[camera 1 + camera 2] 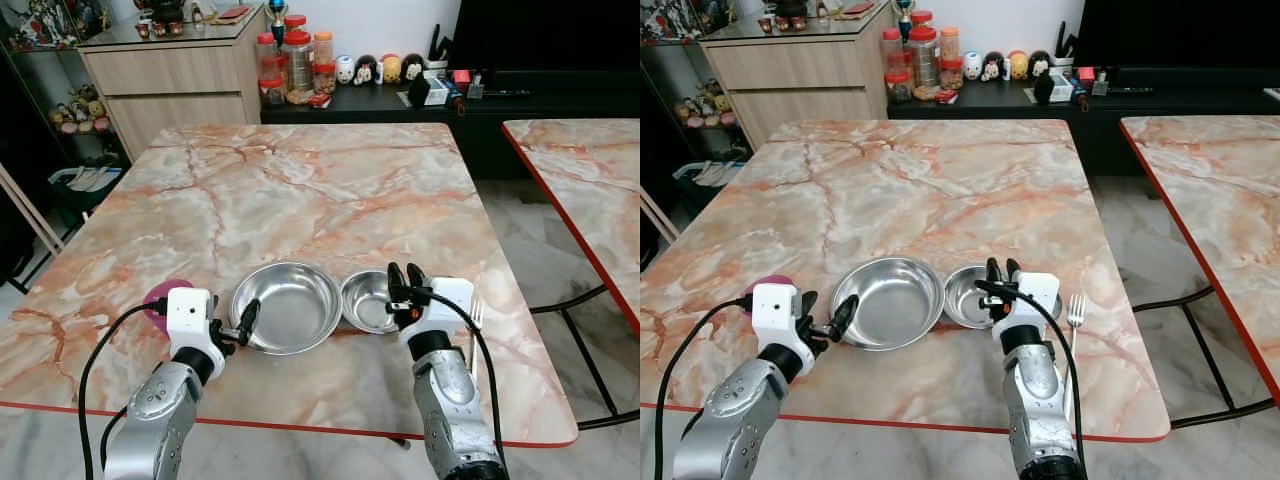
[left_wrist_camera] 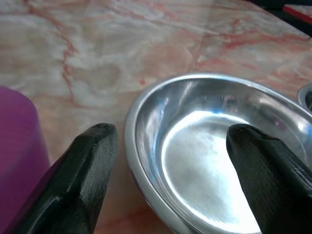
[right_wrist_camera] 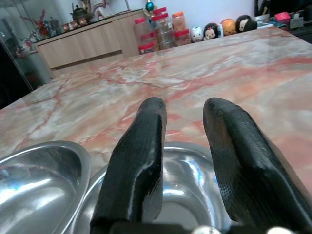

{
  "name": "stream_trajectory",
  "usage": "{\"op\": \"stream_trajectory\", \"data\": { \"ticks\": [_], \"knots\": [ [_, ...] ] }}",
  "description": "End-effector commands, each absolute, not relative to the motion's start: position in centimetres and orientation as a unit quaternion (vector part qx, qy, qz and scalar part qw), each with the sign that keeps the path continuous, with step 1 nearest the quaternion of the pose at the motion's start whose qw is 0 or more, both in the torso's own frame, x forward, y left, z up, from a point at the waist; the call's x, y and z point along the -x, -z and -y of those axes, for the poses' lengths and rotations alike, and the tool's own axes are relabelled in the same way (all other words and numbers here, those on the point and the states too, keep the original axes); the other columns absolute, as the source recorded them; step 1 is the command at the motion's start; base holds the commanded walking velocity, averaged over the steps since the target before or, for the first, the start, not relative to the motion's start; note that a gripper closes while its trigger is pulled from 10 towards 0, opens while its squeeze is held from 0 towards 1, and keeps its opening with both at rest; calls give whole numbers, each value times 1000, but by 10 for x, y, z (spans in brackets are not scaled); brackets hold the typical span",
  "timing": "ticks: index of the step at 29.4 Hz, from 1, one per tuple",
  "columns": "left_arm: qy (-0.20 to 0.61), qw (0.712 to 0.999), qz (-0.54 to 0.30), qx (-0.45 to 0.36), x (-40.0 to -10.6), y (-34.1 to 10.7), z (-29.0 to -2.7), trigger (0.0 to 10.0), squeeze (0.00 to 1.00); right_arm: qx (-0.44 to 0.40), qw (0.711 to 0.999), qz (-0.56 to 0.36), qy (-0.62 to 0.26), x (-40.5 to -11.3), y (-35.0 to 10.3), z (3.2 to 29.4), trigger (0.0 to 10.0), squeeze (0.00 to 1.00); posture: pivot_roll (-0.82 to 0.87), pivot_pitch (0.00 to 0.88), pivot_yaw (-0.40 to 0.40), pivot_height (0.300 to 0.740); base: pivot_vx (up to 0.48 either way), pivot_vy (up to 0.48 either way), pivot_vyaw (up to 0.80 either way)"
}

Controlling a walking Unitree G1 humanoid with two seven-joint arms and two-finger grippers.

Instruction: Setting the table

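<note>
Marble table (image 1: 300,180): fork (image 1: 1074,312) lies tines away; left gripper (image 1: 236,330) and right gripper (image 1: 403,290) unclenched.

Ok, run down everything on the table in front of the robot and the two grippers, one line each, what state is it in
Large steel bowl: upright, empty, touching the small bowl.
Small steel bowl: upright, empty.
Fork: flat on the table, beside the small bowl, untouched.
Purple cup: on the table by the left wrist.
Left gripper: open, fingers straddling the large bowl's rim.
Right gripper: open, over the small bowl.
</note>
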State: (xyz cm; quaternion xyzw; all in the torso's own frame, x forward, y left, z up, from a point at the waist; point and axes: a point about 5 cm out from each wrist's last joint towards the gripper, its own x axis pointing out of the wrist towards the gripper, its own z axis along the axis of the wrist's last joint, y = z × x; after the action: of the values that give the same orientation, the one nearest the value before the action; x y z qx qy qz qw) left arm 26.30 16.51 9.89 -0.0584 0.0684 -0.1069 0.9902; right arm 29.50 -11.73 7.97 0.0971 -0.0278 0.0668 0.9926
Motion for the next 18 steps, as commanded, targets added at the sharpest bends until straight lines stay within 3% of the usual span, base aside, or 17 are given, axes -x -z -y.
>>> {"op": "stream_trajectory", "data": {
  "ticks": [1,18],
  "knots": [
    [106,990,-78,50,-265,-98,-165,10000,0,-98,992,29,-73,-296,-81,113,10000,0,15,0,46,740,0,0,0],
    [86,991,-95,42,-270,-93,-162,10000,0,-95,993,26,-66,-296,-80,118,10000,0,8,0,43,740,0,0,0]
  ]
}}
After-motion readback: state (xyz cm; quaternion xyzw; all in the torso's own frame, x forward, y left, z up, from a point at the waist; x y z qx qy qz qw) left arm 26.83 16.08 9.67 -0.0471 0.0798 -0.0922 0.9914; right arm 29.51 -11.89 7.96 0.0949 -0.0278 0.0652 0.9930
